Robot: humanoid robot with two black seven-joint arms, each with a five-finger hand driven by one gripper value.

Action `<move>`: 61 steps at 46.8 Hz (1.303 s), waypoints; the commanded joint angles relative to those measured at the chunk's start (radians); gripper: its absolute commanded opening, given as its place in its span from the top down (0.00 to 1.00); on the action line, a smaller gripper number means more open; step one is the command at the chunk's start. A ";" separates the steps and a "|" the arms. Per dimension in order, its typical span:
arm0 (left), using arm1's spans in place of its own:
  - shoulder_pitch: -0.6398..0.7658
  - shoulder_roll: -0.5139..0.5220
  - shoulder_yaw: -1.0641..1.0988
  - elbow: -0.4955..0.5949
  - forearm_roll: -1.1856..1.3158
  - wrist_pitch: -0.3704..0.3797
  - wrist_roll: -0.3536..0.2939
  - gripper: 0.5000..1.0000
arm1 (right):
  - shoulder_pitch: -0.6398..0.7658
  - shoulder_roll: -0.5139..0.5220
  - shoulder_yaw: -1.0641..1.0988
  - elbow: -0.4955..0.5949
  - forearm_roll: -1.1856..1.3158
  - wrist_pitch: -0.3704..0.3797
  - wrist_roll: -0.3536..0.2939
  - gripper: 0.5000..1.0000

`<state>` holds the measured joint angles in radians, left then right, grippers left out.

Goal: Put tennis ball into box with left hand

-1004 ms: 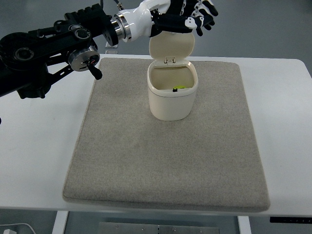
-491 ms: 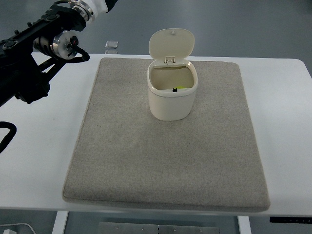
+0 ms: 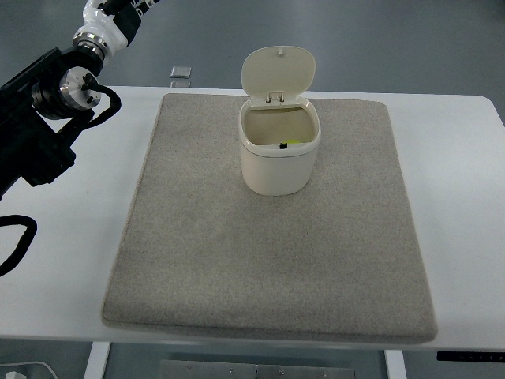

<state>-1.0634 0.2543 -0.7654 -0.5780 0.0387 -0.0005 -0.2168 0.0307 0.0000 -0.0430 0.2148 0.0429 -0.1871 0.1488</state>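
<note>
One sliver of yellow-green tennis ball shows inside the box, a rounded cream plastic bin with its hinged lid upright at twelve o'clock. The left arm lies at ten o'clock, its hand partly out of frame, so its grip cannot be judged. Withdrawing clear of the lid looks wise. The felt-like grey mat covers a smooth white table.

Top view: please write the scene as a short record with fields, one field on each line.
surface: white table with a grey mat on it
container: cream box standing upright on the far middle of the mat
lid: hinged lid open, tilted back
contents: a yellow-green tennis ball partly visible inside the box
left arm: left arm at the upper left corner, away from the box; its hand is partly out of the picture
right arm: not in view
</note>
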 commanded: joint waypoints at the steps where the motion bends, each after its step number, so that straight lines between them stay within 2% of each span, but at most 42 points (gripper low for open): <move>1: 0.014 -0.024 0.000 0.029 -0.005 -0.003 -0.013 0.53 | 0.000 0.000 0.000 0.000 0.000 0.000 0.000 0.12; 23: 0.071 -0.078 -0.035 0.053 -0.005 -0.015 -0.056 0.54 | 0.000 0.000 0.000 0.000 0.000 0.000 0.000 0.12; 35: 0.091 -0.139 -0.048 0.096 -0.005 -0.030 -0.062 0.54 | 0.000 0.000 0.000 0.000 0.000 0.000 0.000 0.12; 61: 0.091 -0.142 -0.066 0.130 -0.005 -0.033 -0.065 0.53 | 0.000 0.000 0.000 0.000 0.000 0.000 0.000 0.12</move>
<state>-0.9721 0.1109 -0.8326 -0.4483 0.0325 -0.0335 -0.2823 0.0307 0.0000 -0.0430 0.2148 0.0430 -0.1871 0.1488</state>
